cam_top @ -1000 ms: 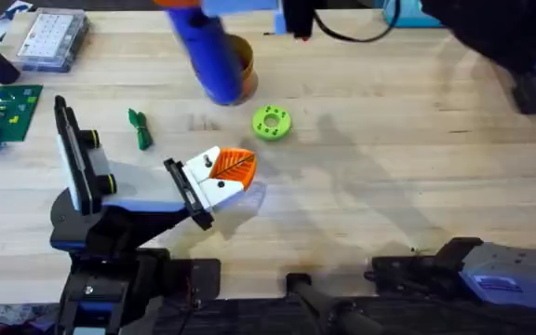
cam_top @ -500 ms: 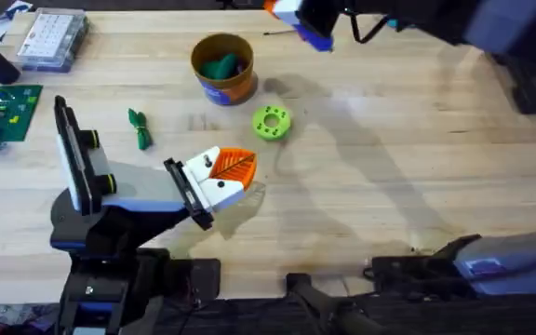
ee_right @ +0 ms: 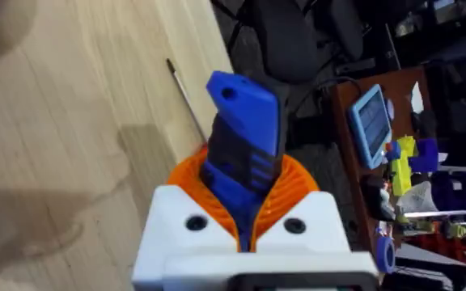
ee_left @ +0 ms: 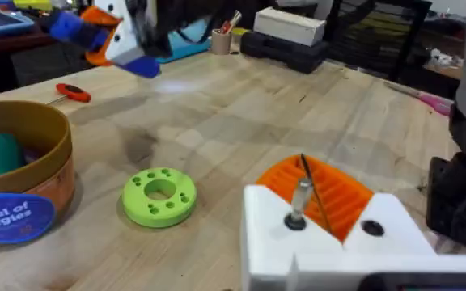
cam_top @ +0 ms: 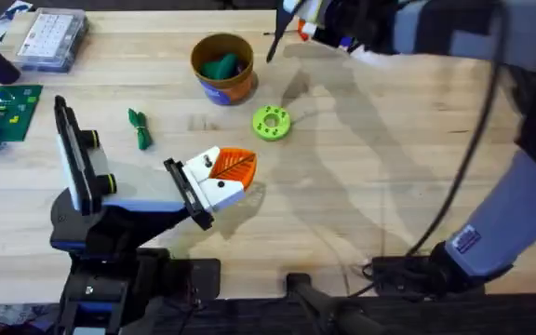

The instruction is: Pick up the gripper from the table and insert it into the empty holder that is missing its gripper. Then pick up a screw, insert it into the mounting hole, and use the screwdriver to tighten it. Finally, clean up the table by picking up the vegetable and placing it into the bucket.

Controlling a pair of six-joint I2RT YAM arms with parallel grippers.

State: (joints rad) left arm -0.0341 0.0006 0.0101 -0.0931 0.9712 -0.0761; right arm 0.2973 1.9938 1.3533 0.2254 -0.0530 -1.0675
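The right gripper (ee_right: 245, 230) clamps the screwdriver (ee_right: 243, 149) above the bench's far edge; the left gripper (ee_left: 330, 214) is closed, empty, over the middle of the bench. The vegetable (cam_top: 140, 128) lies mid-left. A careless swing could topple the bucket (cam_top: 222, 67).

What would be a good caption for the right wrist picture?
The right gripper holds the blue screwdriver between its orange-padded fingers above the wooden table's far edge.

The bucket (ee_left: 14, 174) is cut off at nine o'clock in the left wrist view, and the screwdriver (cam_top: 291, 23) blurs overhead.
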